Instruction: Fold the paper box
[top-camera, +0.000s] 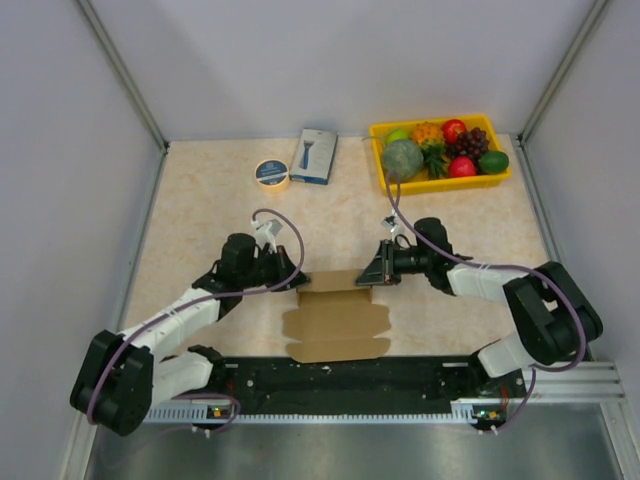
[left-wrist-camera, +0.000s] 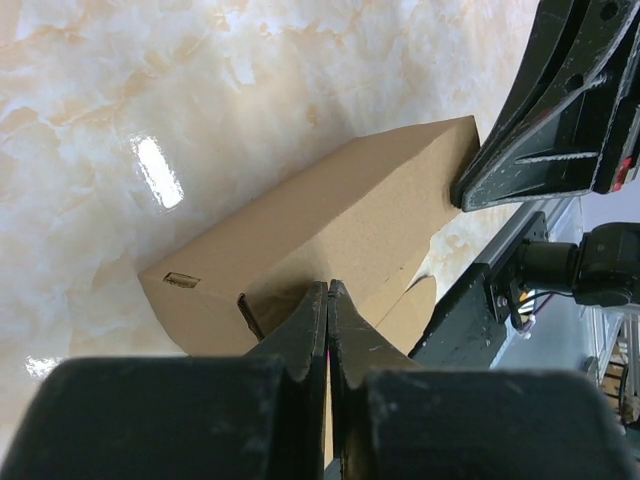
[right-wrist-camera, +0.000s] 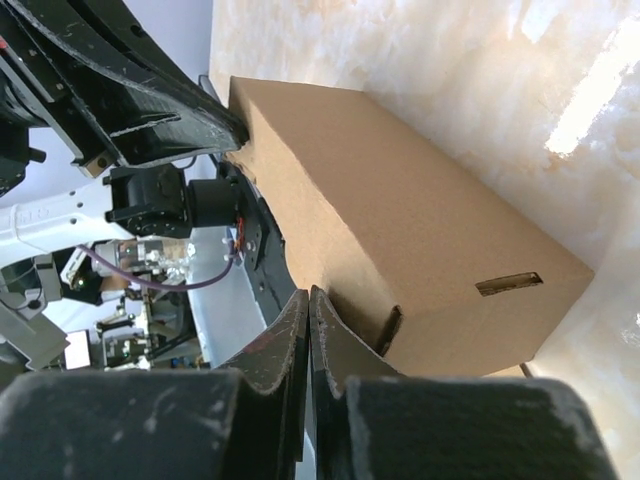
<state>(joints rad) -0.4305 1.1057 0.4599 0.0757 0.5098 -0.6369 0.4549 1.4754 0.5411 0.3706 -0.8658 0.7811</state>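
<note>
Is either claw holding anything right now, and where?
The left claw and right claw are shut at opposite ends of the raised fold of the paper box; whether either pinches a flap cannot be told.

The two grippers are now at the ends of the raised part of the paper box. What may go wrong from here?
1. The left gripper and right gripper, both shut, sit against opposite ends of the paper box; more inward push may buckle the thin raised panel.
2. Nothing holds the flat near flaps, so the blank might slide or twist.
3. If the panel gives way, the grippers could meet.
</note>
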